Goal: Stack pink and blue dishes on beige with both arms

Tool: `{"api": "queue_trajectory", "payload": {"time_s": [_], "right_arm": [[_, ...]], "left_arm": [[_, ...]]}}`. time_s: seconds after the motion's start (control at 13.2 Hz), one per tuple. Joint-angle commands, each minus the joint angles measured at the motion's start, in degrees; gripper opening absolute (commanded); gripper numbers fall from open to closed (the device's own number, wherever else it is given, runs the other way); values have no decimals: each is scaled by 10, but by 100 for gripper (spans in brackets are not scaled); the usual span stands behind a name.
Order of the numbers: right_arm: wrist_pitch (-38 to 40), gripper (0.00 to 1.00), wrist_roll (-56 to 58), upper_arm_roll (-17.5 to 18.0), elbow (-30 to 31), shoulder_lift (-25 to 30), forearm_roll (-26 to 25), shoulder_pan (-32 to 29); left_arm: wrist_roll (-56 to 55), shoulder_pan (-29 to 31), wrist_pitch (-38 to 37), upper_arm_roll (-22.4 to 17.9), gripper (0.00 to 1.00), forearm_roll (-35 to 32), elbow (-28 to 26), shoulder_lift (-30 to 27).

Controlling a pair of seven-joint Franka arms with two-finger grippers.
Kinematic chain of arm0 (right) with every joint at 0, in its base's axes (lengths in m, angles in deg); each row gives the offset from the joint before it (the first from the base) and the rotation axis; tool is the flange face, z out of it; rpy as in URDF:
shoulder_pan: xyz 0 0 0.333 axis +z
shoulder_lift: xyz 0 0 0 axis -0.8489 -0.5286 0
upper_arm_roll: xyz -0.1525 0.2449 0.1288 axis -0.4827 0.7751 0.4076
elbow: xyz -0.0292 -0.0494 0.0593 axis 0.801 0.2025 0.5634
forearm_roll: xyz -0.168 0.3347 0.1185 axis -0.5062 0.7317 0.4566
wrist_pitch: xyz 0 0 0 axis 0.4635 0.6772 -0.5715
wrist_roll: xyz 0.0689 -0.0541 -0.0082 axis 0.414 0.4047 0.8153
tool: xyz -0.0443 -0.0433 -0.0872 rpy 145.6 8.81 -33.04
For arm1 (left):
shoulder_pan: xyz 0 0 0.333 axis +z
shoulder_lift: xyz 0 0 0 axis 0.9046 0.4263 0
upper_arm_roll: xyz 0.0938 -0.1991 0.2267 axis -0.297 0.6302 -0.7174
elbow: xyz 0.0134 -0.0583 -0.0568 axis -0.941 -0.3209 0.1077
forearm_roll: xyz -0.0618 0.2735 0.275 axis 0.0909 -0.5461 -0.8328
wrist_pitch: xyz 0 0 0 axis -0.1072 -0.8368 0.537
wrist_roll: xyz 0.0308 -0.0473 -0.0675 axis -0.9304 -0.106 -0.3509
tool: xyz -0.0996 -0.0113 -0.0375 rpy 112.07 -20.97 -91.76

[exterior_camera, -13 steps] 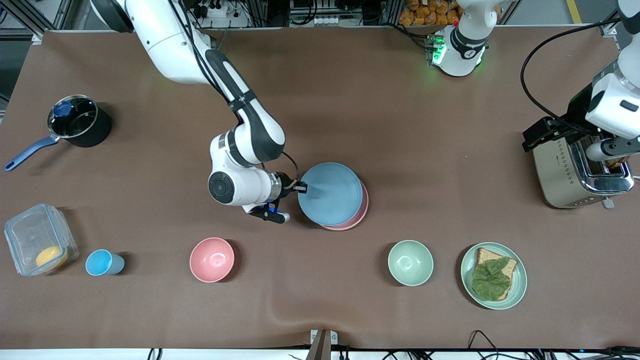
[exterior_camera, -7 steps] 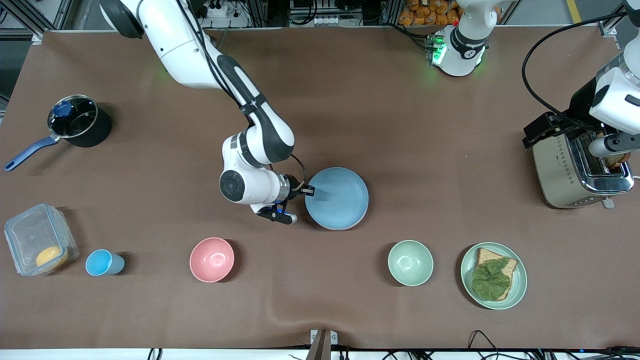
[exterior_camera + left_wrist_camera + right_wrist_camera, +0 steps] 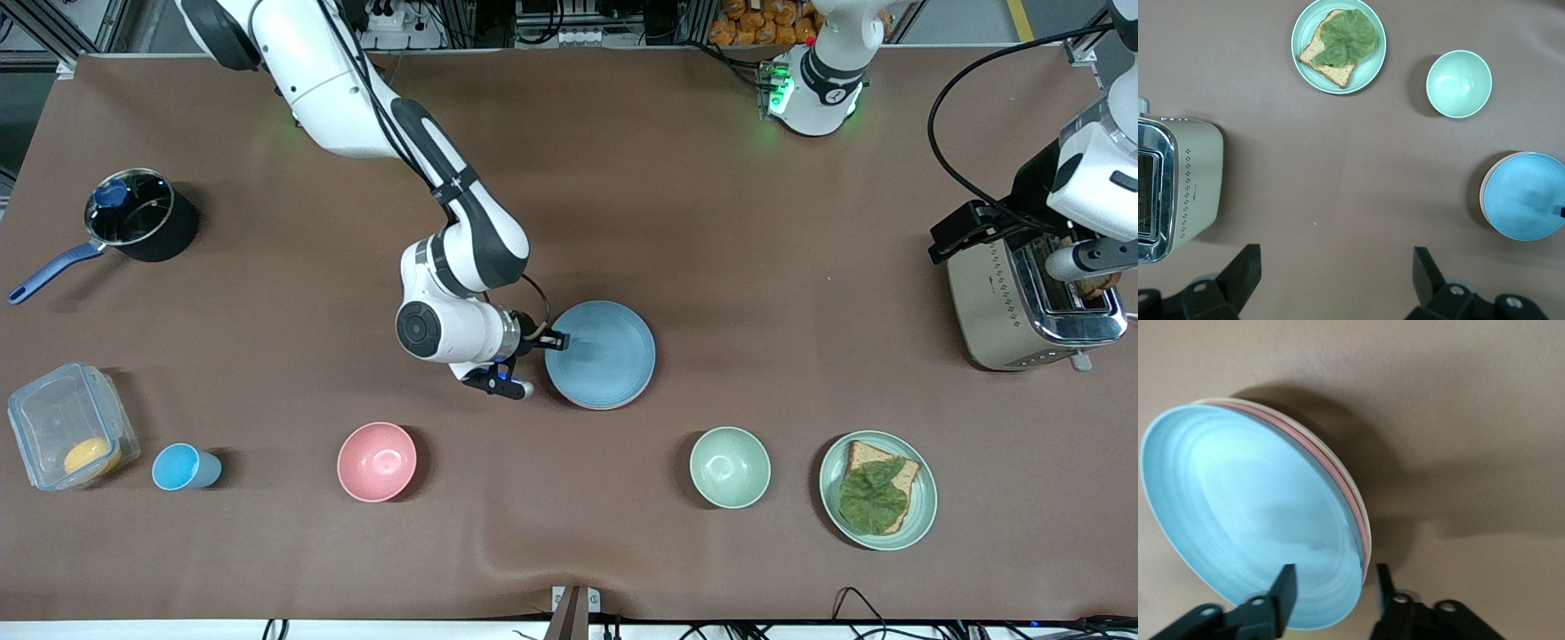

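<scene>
The blue plate [image 3: 605, 356] lies flat on top of a stack in the middle of the table. In the right wrist view the blue plate [image 3: 1251, 513] covers the pink plate [image 3: 1338, 477], whose rim shows just below it, and the beige plate's [image 3: 1355, 495] rim shows at the bottom. My right gripper [image 3: 553, 342] is at the stack's edge toward the right arm's end. Its fingers stand apart, open, one over the blue plate and one outside the rims [image 3: 1335, 587]. My left gripper [image 3: 1336, 280] hangs open and empty high over the table near the toaster.
A pink bowl [image 3: 377, 461], green bowl [image 3: 730, 467] and green plate with bread [image 3: 877, 490] line the side nearer the camera. A blue cup [image 3: 182, 468], clear container [image 3: 71, 436] and saucepan [image 3: 138, 216] sit at the right arm's end. The toaster [image 3: 1031, 302] is at the left arm's end.
The blue plate came down square onto the pink plate, hiding it in the front view. The right gripper's fingers have parted from the rim. The left arm barely shifted.
</scene>
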Motion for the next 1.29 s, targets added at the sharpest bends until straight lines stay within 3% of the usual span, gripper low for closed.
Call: {"api": "queue_trajectory", "payload": {"time_s": [0.0, 0.3, 0.53, 0.91, 1.21], "right_arm": [[14, 100, -1, -5, -9, 7, 4, -12], [116, 100, 13, -8, -9, 44, -50, -84], [213, 100, 88, -10, -9, 73, -70, -157], [296, 100, 127, -16, -7, 117, -205, -238], [305, 100, 152, -22, 3, 175, -310, -252]], "left_arm": [[12, 7, -15, 2, 100, 10, 20, 3], [11, 7, -25, 1, 100, 10, 19, 3], [11, 9, -28, 1, 100, 7, 19, 3], [11, 9, -44, 0, 100, 0, 21, 3], [11, 8, -45, -1, 100, 0, 25, 3]]}}
